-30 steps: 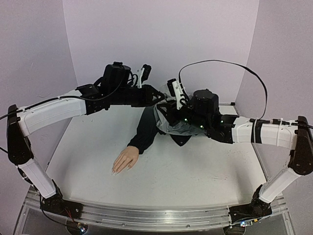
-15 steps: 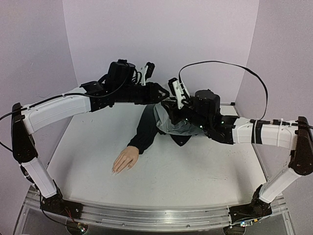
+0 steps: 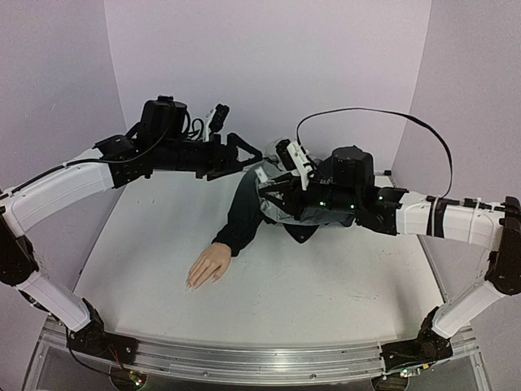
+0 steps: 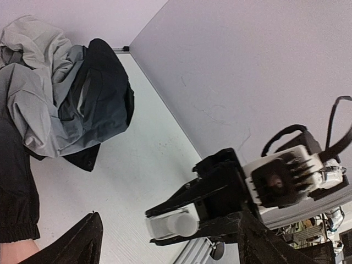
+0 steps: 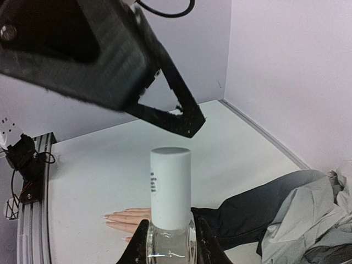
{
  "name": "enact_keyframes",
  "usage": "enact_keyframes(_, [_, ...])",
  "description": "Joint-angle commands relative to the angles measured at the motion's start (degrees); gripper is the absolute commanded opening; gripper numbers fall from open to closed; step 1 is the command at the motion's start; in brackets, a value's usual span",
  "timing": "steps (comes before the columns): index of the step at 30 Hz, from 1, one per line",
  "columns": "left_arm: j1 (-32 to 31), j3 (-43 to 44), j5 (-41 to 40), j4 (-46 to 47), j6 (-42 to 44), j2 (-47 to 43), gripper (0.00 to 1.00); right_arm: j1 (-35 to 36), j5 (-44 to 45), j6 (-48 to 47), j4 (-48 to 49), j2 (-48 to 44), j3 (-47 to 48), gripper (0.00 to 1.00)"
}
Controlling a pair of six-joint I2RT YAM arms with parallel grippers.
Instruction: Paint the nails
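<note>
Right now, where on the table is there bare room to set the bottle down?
Widest bare table lies near-right, between the mannequin hand and the right arm's base. Narrower strip left of the hand. Crowded back centre: sleeve, grey cloth, left gripper, right gripper gripping the bottle.

3 pale lilac wall panels [image 3: 269, 65] enclose a white table [image 3: 326, 285] at the back and on both sides. A silver metal rail [image 3: 260, 358] runs along its near edge. The light is soft and even. Beyond the enclosure lies blurry clutter [image 4: 323, 234], possibly lab equipment.

A white-capped clear bottle [image 5: 170, 192] hangs above the white table [image 3: 326, 285], where crumpled grey-black cloth [image 4: 49, 104] lies.
</note>
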Motion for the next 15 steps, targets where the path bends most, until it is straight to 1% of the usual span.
enact_keyframes(1, [-0.25, 0.89, 5.17, -0.06, 0.18, -2.95, 0.79, 0.15, -5.74, 1.47, -0.05, -1.87, 3.63, 0.0])
enact_keyframes(2, [-0.41, 1.54, 5.5, -1.03, 0.82, -2.7, 0.76, 0.12, -5.66, 1.58, -0.53, -1.69, 4.01, 0.0])
enact_keyframes(3, [-0.76, 2.39, 5.56, -2.37, 1.67, -2.32, 0.74, 0.13, -5.54, 1.75, -1.04, -1.38, 4.48, 0.0])
enact_keyframes(5, [-1.69, 3.83, 5.11, -4.82, 3.63, -1.51, 0.75, 0.15, -5.87, 1.94, -1.99, -0.82, 5.34, 0.0])
enact_keyframes(7, [-2.44, 3.99, 5.6, -4.98, 4.52, -0.98, 0.77, 0.13, -8.26, 2.11, -2.02, -0.66, 5.63, 0.0])
enact_keyframes(9, [-2.87, 3.66, 5.39, -4.09, 5.25, -0.78, 0.75, 0.14, -11.11, 2.44, -1.78, -0.41, 6.13, 0.0])
enact_keyframes(12, [-2.93, 2.22, 5.93, -0.43, 5.77, -1.45, 0.69, -0.01, -15.81, 4.51, -1.0, 0.17, 6.99, 0.0])
enact_keyframes(15, [-2.93, 0.56, 6.98, 3.97, 5.85, -2.24, 0.59, -0.84, -19.58, 6.33, 0.29, 0.8, 7.48, 0.0])
